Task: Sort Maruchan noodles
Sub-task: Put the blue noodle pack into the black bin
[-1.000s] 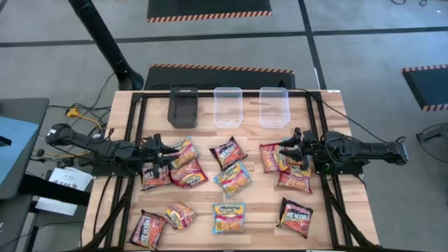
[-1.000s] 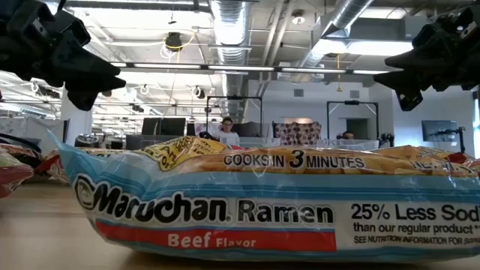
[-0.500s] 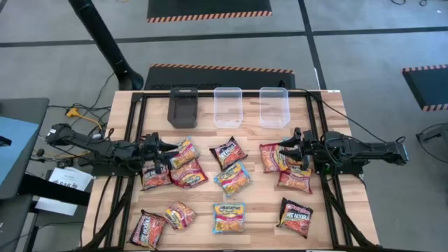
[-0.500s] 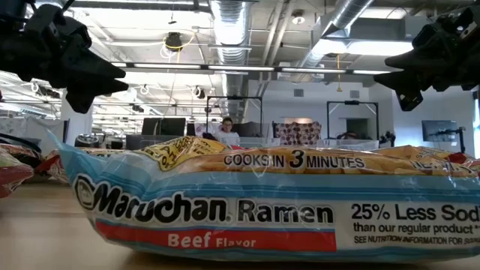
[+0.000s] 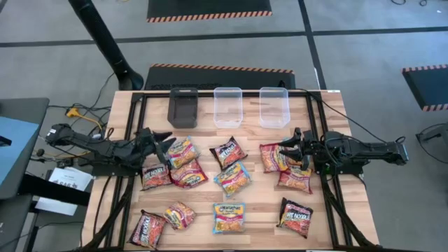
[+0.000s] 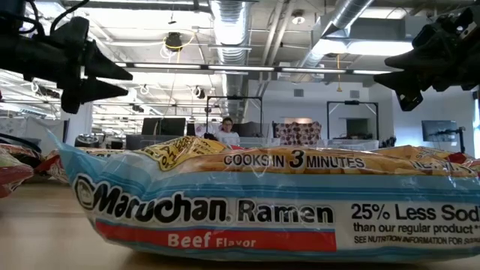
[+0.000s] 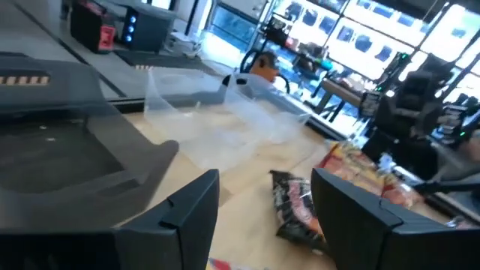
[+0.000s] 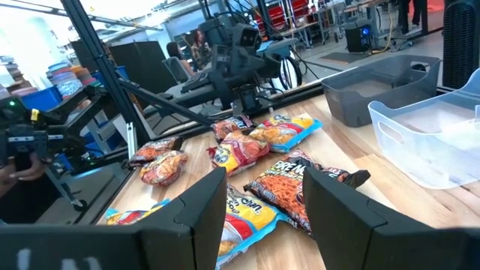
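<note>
Fingers of the left tool (image 5: 166, 144) stood wide and empty beside the Maruchan noodles (image 5: 183, 162) scattered below the black bin (image 5: 183, 108); right tool (image 5: 288, 152) gaped too. Only the low view read "Beef Flavor".

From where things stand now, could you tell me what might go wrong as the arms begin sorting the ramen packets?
1. Beside the open, empty left gripper, red/orange packets overlap, so one pinch might lift two.
2. The right gripper, also open, hovers over a similar pile; a slanted packet could slip.
3. The black bin and two clear bins stand close together, so a drop may land in the wrong one.
</note>
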Controlling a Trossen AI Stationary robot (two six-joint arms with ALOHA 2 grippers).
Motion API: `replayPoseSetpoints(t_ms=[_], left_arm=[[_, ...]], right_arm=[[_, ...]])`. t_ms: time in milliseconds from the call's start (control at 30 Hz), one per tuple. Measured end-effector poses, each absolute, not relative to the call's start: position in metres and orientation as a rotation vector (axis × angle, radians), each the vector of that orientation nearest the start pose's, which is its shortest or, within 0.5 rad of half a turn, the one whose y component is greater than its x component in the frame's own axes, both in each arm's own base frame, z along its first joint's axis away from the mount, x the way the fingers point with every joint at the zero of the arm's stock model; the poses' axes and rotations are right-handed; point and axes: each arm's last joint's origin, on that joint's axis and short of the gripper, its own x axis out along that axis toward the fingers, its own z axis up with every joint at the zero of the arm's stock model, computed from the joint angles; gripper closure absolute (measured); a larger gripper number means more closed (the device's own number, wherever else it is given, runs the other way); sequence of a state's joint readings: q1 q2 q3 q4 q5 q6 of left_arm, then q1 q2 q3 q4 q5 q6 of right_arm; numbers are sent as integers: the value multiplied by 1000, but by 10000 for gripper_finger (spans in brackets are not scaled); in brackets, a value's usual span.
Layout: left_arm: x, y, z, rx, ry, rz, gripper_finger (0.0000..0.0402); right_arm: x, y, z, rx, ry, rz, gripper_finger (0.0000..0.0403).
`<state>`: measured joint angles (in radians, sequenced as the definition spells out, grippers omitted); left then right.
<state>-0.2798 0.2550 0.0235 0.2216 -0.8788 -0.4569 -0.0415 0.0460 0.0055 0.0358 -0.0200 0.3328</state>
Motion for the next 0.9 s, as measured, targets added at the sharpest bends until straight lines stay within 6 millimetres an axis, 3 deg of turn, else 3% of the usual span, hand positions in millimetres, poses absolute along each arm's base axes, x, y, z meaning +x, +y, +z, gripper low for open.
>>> replayPoseSetpoints(t_ms=[167, 400, 567, 767, 900], left_arm=[[105, -8, 190, -398, -211, 533, 210], [102, -7, 241, -258, -245, 521, 212], [103, -8, 269, -148, -165, 511, 212], [113, -15, 301, 25, -130, 366, 212], [120, -16, 319, 149, -111, 385, 202]], right_arm=[[100, -4, 166, 333, -5, -22, 203], [100, -4, 175, 330, -100, -8, 203], [99, -4, 178, 328, -131, -4, 203], [99, -4, 178, 328, -129, -4, 203], [99, -4, 178, 327, -129, -4, 203]])
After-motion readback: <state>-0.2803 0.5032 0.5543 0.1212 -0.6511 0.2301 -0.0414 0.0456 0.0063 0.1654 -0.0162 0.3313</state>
